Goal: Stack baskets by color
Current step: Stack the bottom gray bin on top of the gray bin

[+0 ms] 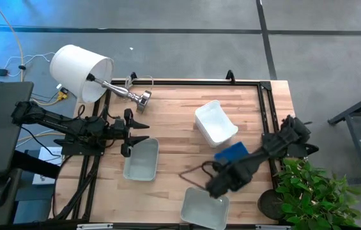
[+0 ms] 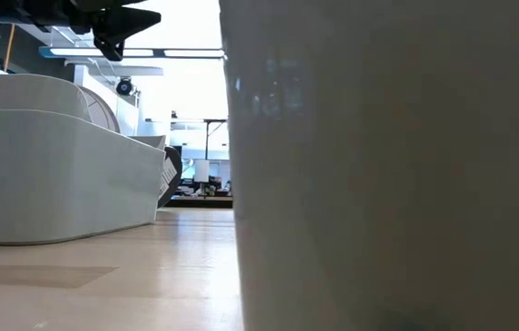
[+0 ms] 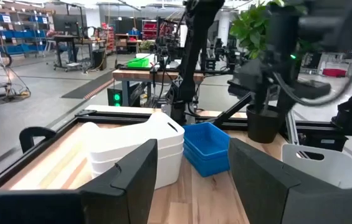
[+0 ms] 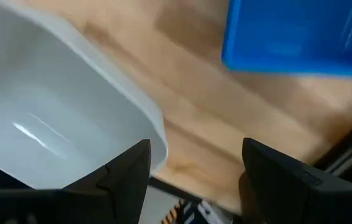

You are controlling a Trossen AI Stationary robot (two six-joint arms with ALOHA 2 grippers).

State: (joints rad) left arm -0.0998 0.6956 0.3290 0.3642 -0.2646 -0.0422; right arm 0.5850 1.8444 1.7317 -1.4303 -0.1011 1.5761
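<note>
Sorting baskets: white and blue stacked, two greys apart

Hovering above the near edge of the tabletop, the right gripper has its fingers spread wide with nothing between them. In its wrist view it hangs beside the rim of a grey basket, over bare wood, with the blue stack's edge farther off. That pose suits either a basket just let go or one about to be taken; I cannot tell which.

The white stack sits toward the far side, near the middle, its rims nested one inside the other in the left wrist view. The blue stack lies just beside it, toward the right arm, partly hidden under that arm from above. Keeping each colour in its own pile, close together, leaves the rest of the wood free for sorting.

A second grey basket rests on the left half, well apart from the first. The left gripper sits just beyond its far end, fingers apart and empty, pointed across the tabletop toward the two piles. It looks parked within easy reach of that basket.

By my judgement white and blue are done and grey remains: the two grey baskets in view need to be brought together. Whether either already holds another nested inside is not clear. A lampshade on its stand lies at the far left corner, out of the way.
</note>
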